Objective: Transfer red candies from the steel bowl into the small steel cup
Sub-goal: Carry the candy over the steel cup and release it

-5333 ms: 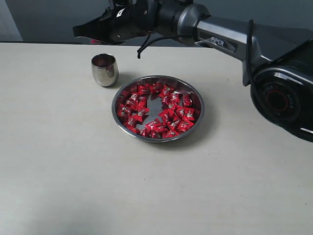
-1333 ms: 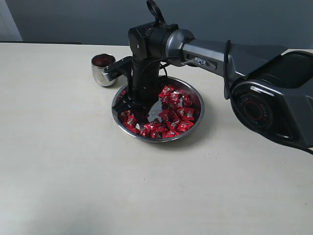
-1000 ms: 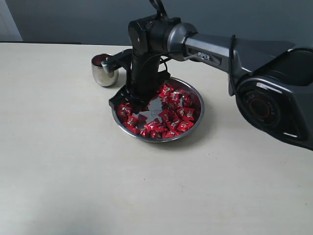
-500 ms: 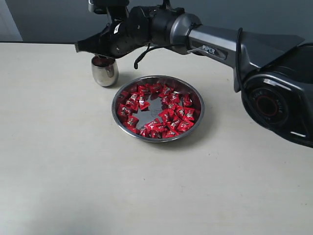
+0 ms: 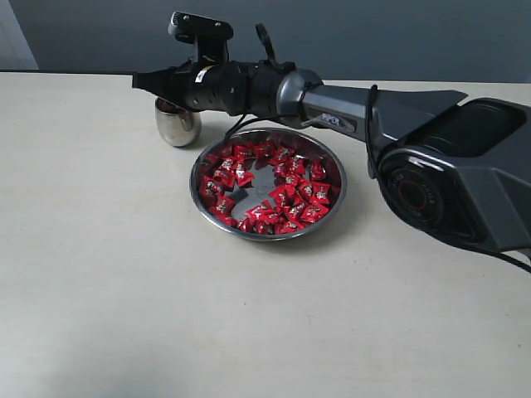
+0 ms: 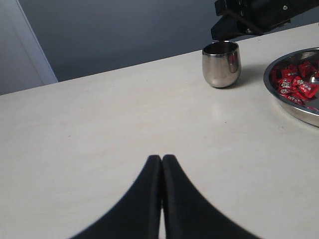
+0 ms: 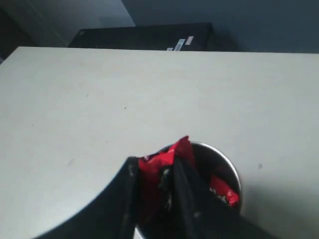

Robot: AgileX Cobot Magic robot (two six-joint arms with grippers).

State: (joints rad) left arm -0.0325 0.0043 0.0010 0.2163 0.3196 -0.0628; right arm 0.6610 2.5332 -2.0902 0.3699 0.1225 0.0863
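The red candies lie in a loose ring inside the steel bowl, leaving a bare patch of shiny metal near its middle. The bowl sits on the pale table, roughly mid-table in the exterior view. The small steel cup stands upright at about 10 o'clock from the bowl, near it but not touching.

The right gripper hovers just above the cup's mouth. Its arm reaches in from about 3 o'clock and passes over the bowl's rim at 12 o'clock. In the right wrist view this gripper is clamped on one held candy; the crinkled red wrapper sticks out between and past the dark fingers. The candy hangs over the rim of the cup, and at least one more red wrapper lies inside. Past the far table edge sits a black box with a small white label.

The left gripper has its two dark fingers pressed flat together with nothing between them, over bare tabletop. From its camera the cup and the near rim of the bowl with some candies are well apart from it, and the right gripper's tip shows just above the cup.
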